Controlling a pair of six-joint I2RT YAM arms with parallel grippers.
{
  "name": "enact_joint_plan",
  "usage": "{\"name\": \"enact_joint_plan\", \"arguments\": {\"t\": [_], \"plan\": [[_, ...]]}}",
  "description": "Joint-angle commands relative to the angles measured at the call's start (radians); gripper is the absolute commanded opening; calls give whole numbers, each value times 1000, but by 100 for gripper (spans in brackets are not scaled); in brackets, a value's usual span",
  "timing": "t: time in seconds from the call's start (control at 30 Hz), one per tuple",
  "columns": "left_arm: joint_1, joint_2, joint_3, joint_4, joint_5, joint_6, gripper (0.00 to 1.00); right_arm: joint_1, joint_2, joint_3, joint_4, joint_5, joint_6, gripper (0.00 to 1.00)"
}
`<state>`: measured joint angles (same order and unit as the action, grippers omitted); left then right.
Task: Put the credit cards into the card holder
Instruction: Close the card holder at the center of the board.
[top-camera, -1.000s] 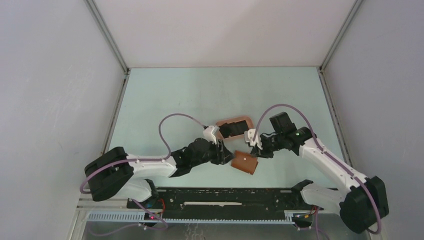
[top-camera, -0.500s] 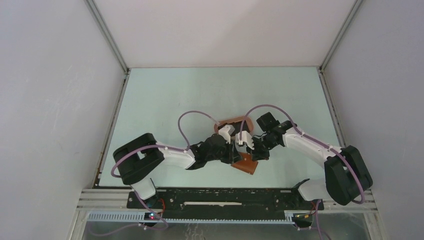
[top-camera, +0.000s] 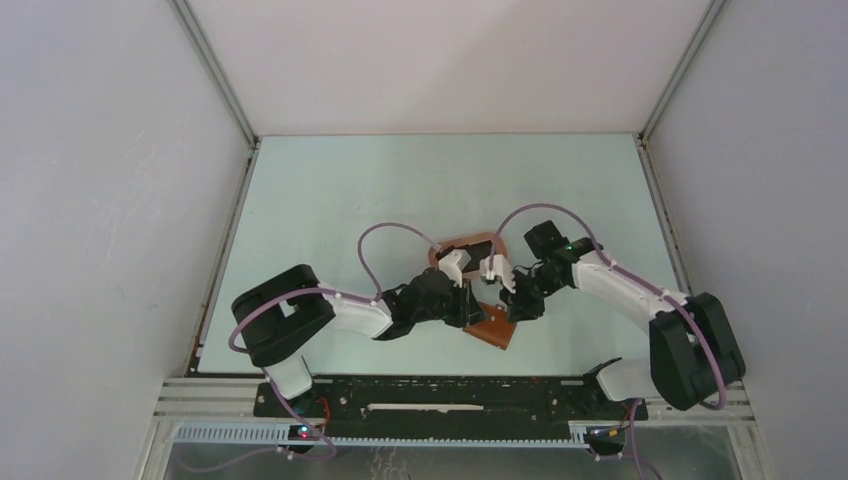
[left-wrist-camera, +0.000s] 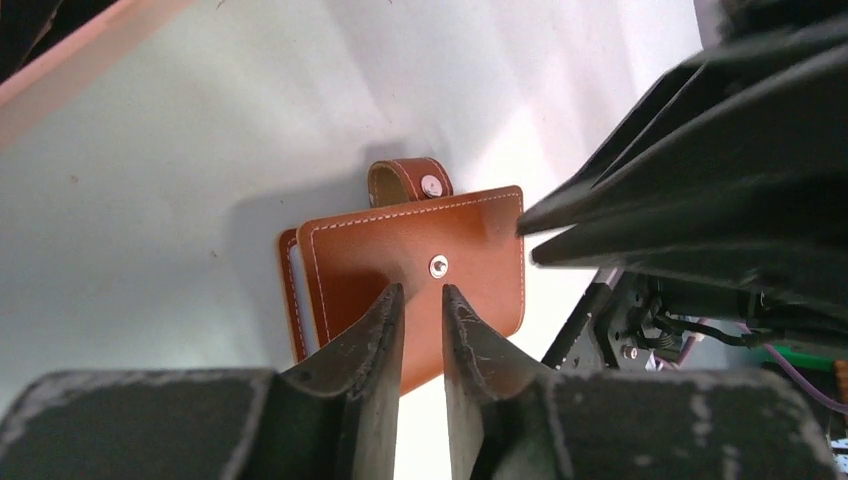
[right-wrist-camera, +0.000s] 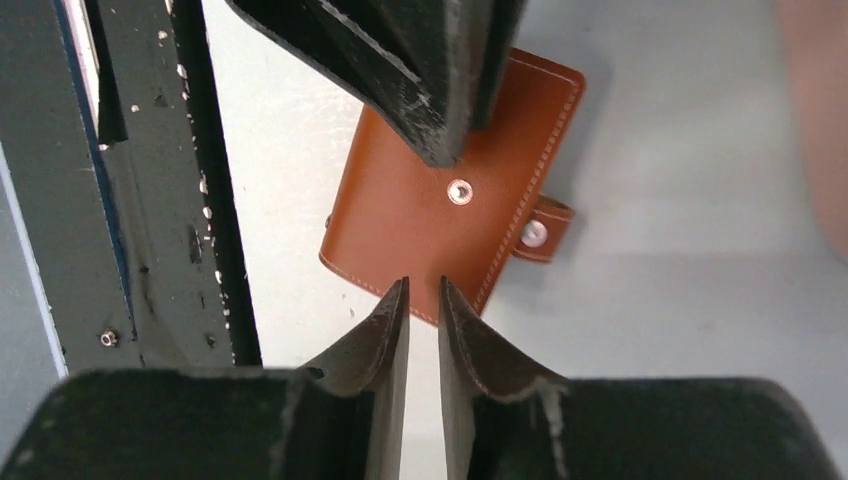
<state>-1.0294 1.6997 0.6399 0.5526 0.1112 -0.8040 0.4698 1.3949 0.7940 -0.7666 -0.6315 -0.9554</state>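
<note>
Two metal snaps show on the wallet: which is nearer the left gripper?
The cover snap on the card holder, right ahead of the left gripper; the tab snap sits farther off.

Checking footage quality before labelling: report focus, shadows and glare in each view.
Left wrist: the card holder is sharp and casts a soft shadow leftward on the table; the near fingers are slightly blurred. Right wrist: the card holder is sharp, and the pink tray at the right edge is out of focus. Top external: even, diffuse light, no glare.
</note>
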Motion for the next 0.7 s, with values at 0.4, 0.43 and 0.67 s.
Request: {"name": "enact_joint_plan", "arguments": {"t": [0.4,0.43,0.67], "plan": [[-7,-280,-185,53,-28,38,43,-131,0,31,47,21,71,13],[-7,-288,-190,44,-31,30,43,-116,9,31,37,26,63,10],[-12,-291,-243,26,-76,-56,38,54,3,30,6,-12,56,2]]}}
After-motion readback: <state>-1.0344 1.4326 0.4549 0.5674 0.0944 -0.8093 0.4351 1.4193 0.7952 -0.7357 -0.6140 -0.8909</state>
